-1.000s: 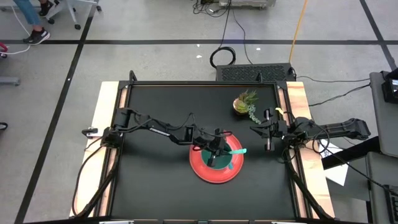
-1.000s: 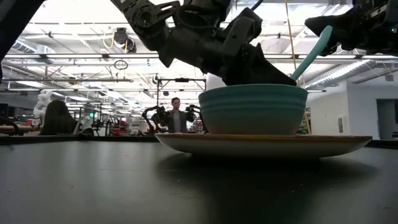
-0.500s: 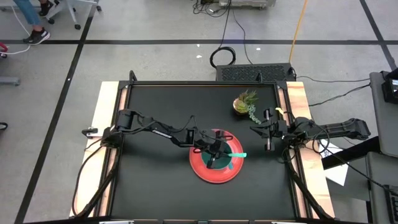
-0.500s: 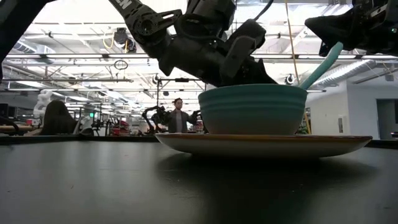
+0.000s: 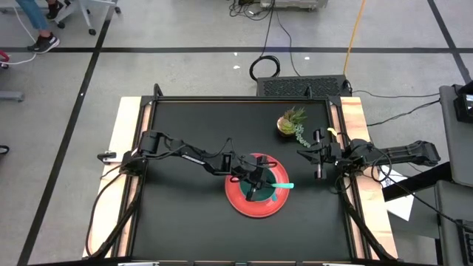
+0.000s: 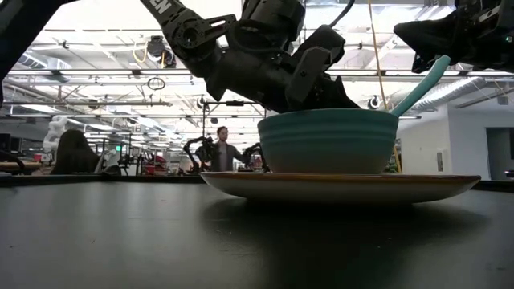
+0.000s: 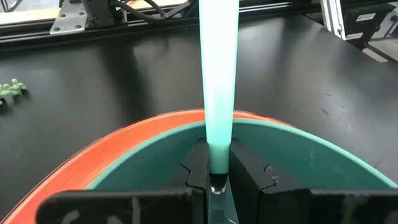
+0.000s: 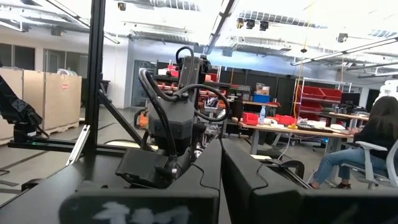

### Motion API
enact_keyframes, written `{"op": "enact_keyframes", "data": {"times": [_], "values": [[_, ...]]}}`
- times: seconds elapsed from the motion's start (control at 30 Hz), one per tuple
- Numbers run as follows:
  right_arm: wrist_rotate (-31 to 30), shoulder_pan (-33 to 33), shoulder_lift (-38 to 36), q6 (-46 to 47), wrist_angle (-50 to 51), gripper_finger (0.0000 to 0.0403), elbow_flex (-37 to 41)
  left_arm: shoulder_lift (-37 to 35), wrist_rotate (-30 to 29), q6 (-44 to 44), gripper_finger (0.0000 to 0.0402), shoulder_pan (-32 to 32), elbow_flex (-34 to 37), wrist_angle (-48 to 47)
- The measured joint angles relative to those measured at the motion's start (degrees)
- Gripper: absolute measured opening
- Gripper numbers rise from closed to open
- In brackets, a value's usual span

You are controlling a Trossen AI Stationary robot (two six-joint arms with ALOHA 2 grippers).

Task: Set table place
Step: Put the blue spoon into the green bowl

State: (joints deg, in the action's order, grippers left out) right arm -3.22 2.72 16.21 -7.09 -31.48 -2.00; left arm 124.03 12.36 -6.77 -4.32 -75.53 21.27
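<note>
My left gripper (image 5: 255,179) is over the teal bowl (image 5: 260,191), jaws pinching a teal-handled utensil (image 7: 218,87) low on its handle. Working end hidden down in the bowl, so spoon or fork, cannot tell. From above, the handle sticks out past the bowl rim toward 3 o'clock; the low view shows it slanting up and out over the rim (image 6: 418,85).

The bowl sits on the red plate (image 5: 240,201), roughly centred. Plate is at about 6 o'clock from the middle of the table (image 5: 185,214), nearer the front edge than the back.

My left arm reaches in from 9 o'clock across the black top.

My right gripper (image 5: 319,157) is parked at the 3 o'clock edge, jaws pressed together, holding nothing; in its wrist view the fingers (image 8: 186,186) lie flush against each other. It is well apart from the plate.

Small potted plant (image 5: 291,123) stands at around 1 o'clock, near the right gripper, apart from the plate.

A person (image 6: 222,149) stands in the room behind the table, and another person sits at a desk (image 8: 367,146).
</note>
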Motion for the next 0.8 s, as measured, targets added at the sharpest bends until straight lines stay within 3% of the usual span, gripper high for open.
{"op": "enact_keyframes", "data": {"times": [0.47,0.67,0.8], "values": [[0.0,0.0,0.0,0.0,-0.02,0.0,0.01,0.02,0.53,-0.05,0.0038,0.0,0.04,-1.52],[0.0,0.0,0.0,0.04,-0.02,0.0,0.0,0.08,1.07,-0.25,0.0064,0.0,0.09,-1.95],[0.0,0.01,0.0,0.04,-0.02,0.0,0.01,0.09,1.11,-0.28,0.0043,-0.07,0.09,-2.18]]}}
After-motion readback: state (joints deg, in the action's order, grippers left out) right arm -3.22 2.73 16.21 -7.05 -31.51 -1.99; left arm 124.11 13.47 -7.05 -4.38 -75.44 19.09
